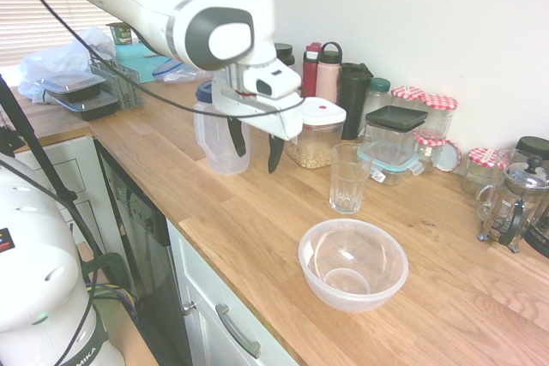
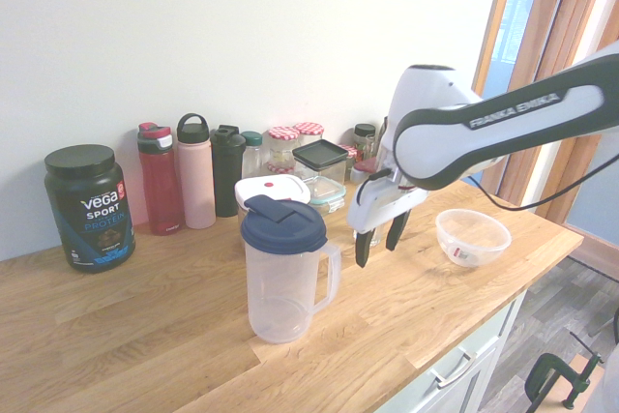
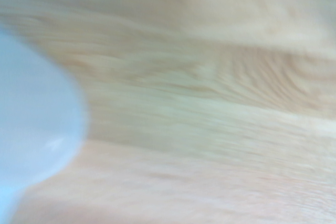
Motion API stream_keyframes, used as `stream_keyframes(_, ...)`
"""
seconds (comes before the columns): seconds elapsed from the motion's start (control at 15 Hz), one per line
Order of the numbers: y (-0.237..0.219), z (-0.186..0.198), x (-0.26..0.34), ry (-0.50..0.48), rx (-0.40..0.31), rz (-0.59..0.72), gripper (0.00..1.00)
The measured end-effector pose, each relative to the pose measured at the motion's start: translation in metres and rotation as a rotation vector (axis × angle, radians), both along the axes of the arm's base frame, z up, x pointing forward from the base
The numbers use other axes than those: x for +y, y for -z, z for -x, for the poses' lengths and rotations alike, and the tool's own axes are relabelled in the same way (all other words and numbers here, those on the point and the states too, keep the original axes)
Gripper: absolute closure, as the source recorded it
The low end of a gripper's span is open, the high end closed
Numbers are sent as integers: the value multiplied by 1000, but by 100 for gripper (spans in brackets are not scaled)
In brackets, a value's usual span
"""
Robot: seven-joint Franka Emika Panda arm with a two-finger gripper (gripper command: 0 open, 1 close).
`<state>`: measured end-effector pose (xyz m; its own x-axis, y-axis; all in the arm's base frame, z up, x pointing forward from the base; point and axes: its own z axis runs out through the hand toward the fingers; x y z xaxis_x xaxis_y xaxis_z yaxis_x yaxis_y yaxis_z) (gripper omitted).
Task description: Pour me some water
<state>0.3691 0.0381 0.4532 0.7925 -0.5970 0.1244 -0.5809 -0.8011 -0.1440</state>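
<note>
Spread wide and empty, the gripper (image 1: 255, 153) hangs pointing down above the wooden counter (image 1: 257, 229), just beside one clear pitcher (image 2: 283, 273) with a blue lid. One empty drinking glass (image 1: 349, 179) stands apart from the pitcher, and one clear plastic bowl (image 1: 352, 264) sits nearer the counter edge. Three tall bottles (image 2: 197, 174) line the wall beside one dark protein tub (image 2: 87, 207).

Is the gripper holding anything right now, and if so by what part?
Nothing is held. The gripper is open in the air beside the pitcher, near its handle but not touching it.
</note>
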Motion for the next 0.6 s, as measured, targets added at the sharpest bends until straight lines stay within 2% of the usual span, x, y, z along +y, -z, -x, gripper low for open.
stream_keyframes(0.33,-62,74,45,-273,-105,-60,0)
stream_keyframes(0.47,-67,90,67,-328,-133,-60,0)
stream_keyframes(0.6,-57,89,95,-345,-142,-35,0)
